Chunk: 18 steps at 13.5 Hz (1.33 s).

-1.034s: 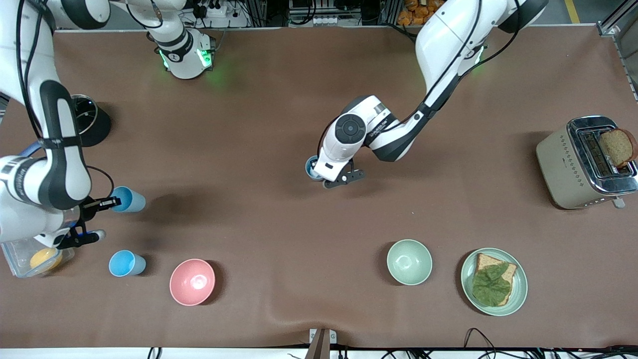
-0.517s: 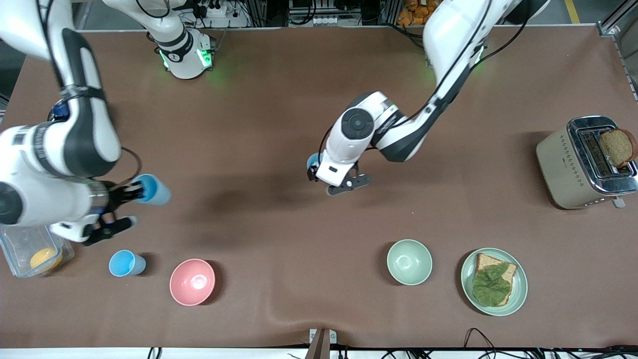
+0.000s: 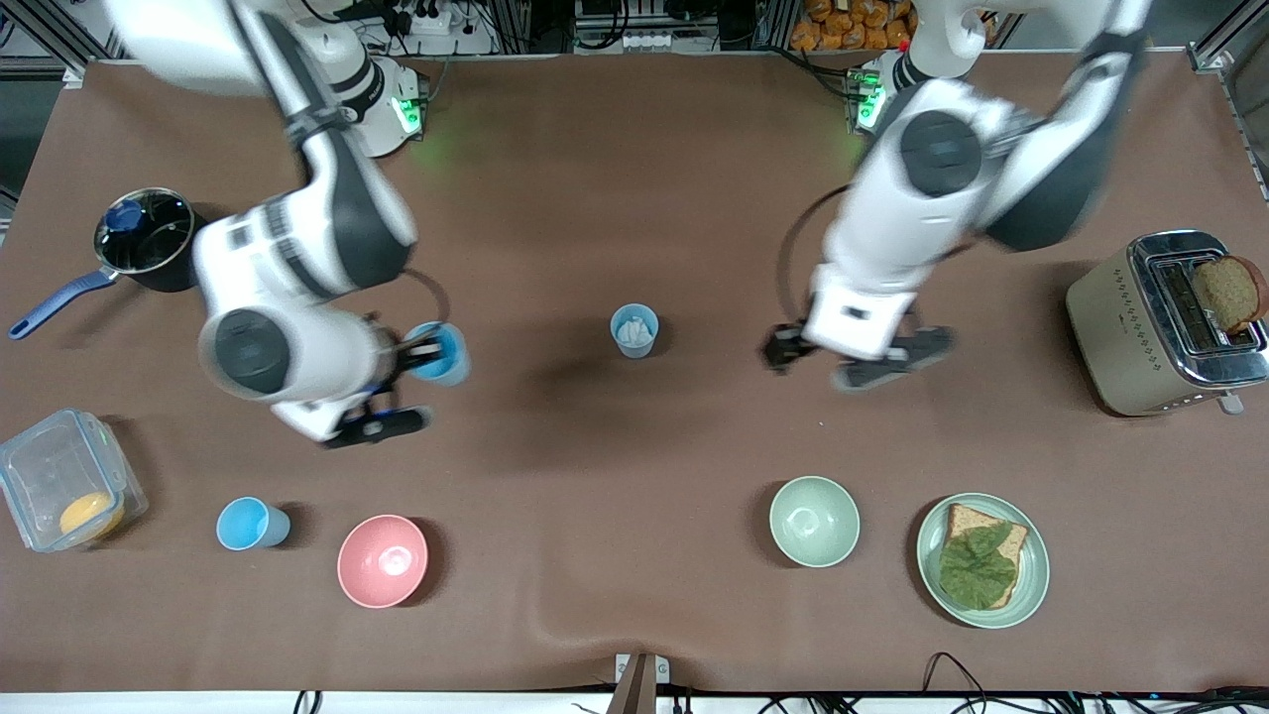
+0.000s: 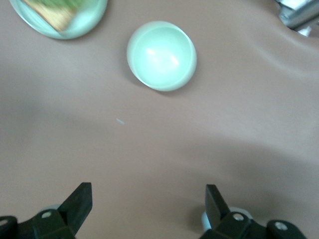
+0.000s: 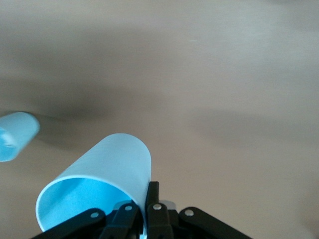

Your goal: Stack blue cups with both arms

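My right gripper (image 3: 421, 352) is shut on the rim of a blue cup (image 3: 443, 353) and holds it tilted above the table, toward the right arm's end from the middle. In the right wrist view the fingers (image 5: 152, 191) pinch the wall of this cup (image 5: 104, 174). A second blue cup (image 3: 634, 330) stands upright at the table's middle; it also shows in the right wrist view (image 5: 15, 135). A third blue cup (image 3: 252, 524) stands beside the pink bowl. My left gripper (image 3: 853, 357) is open and empty, over bare table between the middle cup and the toaster; in the left wrist view its jaws (image 4: 148, 204) stand wide apart.
A pink bowl (image 3: 383, 560), a green bowl (image 3: 814, 521) and a plate (image 3: 1033, 575) with bread and lettuce lie near the front camera. A toaster (image 3: 1140, 327) stands at the left arm's end. A black pot (image 3: 149, 238) and a clear box (image 3: 40, 466) are at the right arm's end.
My left gripper has let go of the middle cup and drawn away toward the left arm's end. My right gripper has carried its cup toward the table's middle.
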Available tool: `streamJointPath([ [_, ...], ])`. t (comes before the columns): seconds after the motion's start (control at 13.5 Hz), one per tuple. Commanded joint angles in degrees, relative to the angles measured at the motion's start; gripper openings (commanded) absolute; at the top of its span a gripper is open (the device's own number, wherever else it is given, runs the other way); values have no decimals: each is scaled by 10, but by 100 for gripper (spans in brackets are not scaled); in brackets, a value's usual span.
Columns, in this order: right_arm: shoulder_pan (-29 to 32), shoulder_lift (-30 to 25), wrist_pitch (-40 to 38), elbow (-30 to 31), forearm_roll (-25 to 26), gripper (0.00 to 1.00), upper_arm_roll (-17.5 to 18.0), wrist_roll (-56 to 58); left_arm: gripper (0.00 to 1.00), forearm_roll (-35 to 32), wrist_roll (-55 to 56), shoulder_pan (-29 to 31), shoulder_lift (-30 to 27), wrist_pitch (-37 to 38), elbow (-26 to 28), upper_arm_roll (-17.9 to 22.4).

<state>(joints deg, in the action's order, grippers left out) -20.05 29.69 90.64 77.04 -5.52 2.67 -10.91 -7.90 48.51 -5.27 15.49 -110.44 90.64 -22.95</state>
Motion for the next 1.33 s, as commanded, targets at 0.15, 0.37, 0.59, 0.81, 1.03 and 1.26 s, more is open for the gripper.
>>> streamJointPath([
  [0.15,-58,-4,44,8,-78,0,-8,-130,100,-6,-268,146,-86,95,19,-7],
  [0.37,-106,5,93,22,-77,0,-9,-220,100,2,-392,211,-116,132,19,-8],
  [0.59,-138,26,159,36,-82,0,-8,-290,100,5,-402,223,-130,142,18,-13],
  [0.81,-151,37,171,36,-82,0,-9,-309,100,10,-409,195,-156,157,13,8],
  [1.03,-175,46,177,49,-81,0,-9,-360,100,16,-412,71,-164,170,15,136],
  [1.26,-184,49,191,64,-85,0,-8,-371,100,27,-414,1,-165,181,13,213],
])
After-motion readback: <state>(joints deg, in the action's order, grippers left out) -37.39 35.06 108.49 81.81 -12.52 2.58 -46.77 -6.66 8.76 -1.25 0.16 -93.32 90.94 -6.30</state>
